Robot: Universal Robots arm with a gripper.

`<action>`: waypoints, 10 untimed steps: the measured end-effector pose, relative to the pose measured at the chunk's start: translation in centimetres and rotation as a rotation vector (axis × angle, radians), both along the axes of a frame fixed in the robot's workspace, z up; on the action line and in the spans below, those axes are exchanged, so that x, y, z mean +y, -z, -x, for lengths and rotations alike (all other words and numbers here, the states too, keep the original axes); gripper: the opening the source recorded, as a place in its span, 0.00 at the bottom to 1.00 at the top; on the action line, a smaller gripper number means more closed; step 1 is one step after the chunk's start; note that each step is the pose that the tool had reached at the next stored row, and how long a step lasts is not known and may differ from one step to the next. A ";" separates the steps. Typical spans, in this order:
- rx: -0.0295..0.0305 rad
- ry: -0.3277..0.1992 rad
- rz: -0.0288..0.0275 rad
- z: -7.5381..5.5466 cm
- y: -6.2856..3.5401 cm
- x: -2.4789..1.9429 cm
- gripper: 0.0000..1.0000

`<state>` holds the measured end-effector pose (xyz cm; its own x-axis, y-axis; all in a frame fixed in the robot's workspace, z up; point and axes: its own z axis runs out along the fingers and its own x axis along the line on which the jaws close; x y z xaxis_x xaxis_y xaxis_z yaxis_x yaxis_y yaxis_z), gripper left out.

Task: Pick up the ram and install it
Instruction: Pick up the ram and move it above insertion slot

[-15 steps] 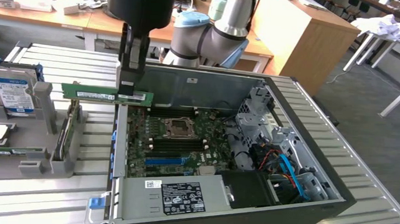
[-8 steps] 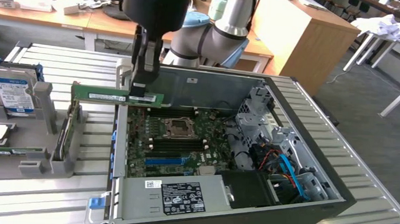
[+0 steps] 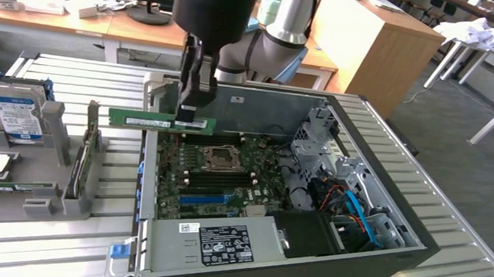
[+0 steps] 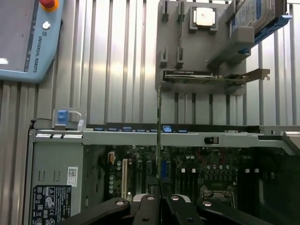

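The ram (image 3: pixel 151 119) is a long thin green stick with a white label, held level in the air above the open computer case (image 3: pixel 397 184). My gripper (image 3: pixel 190 118) is shut on the stick's end toward the exterior view's right; its other end juts out over the case's wall. The motherboard (image 3: pixel 215 178) with its slots lies below. In the wrist view the ram (image 4: pixel 159 131) shows edge-on as a thin line running away from my gripper (image 4: pixel 159 202), over the case wall and the board.
A grey parts holder (image 3: pixel 25 171) on the exterior view's left carries a hard drive (image 3: pixel 15 117) and an upright card (image 3: pixel 78 161). The power supply (image 3: pixel 216 241) fills the case's near end. A teach pendant (image 4: pixel 26 40) lies on the slatted table (image 3: pixel 443 263).
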<state>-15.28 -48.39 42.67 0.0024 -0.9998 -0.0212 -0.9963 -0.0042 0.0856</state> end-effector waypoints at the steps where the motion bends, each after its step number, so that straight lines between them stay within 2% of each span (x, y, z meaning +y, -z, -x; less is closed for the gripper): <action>1: 0.0000 0.000 0.0000 -0.2 0.00 -0.03 0.12; 5: 0.0001 -0.002 0.0001 -1.0 0.00 -0.10 0.12; 10: 0.0001 -0.002 -0.0001 -1.0 0.00 -0.10 0.12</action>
<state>-14.29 -48.49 42.67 0.0047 -0.9998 -0.0213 -0.9963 -0.0065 0.0857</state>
